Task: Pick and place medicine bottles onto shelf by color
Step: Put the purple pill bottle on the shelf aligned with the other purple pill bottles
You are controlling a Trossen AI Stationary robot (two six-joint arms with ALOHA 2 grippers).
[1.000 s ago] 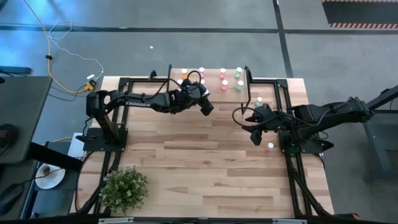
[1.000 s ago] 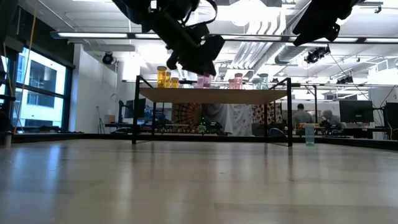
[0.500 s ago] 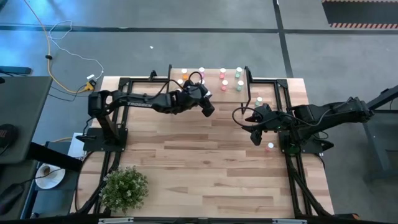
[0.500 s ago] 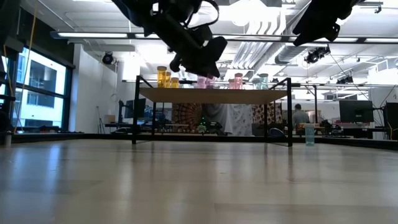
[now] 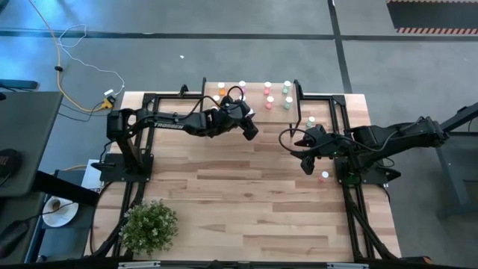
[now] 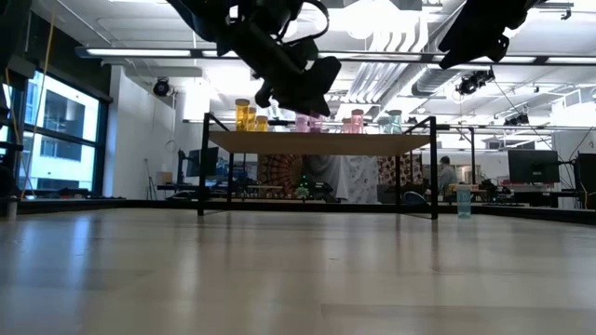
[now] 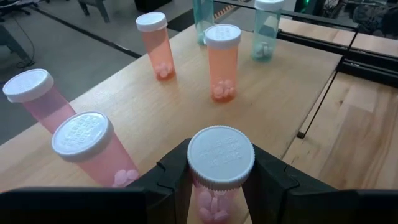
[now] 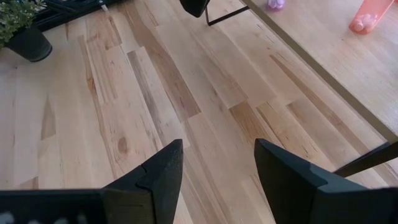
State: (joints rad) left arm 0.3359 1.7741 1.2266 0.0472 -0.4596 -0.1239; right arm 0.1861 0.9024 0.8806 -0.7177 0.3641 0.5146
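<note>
A striped light-wood table (image 5: 246, 202) seen from above, with two dark robot arms reaching inward from either side. At the far edge stands a low light-wood shelf (image 7: 124, 102) on thin black legs, carrying several small white-capped medicine bottles.

The left gripper (image 7: 221, 180) is over the near part of the shelf — its two dark fingers (image 7: 171, 177) are pinched on a pink medicine bottle (image 7: 219, 168), which stands upright between them, white cap up and pills visible inside. Just beside it on the shelf stand two more pink bottles (image 7: 93, 152), tilted in the wrist view. Farther along are two orange bottles (image 7: 222, 62), upright and apart from each other, and beyond them pale green bottles (image 7: 266, 28) near the shelf's far edge.

The right gripper (image 8: 214, 165) hangs above bare tabletop near the right side, well clear of the shelf — its fingers are spread apart with nothing between them. On the table close to that arm stand one pink bottle (image 5: 323, 176) and a pale green bottle (image 5: 311, 120). A potted green plant (image 5: 149, 224) sits at the table's near-left corner.
</note>
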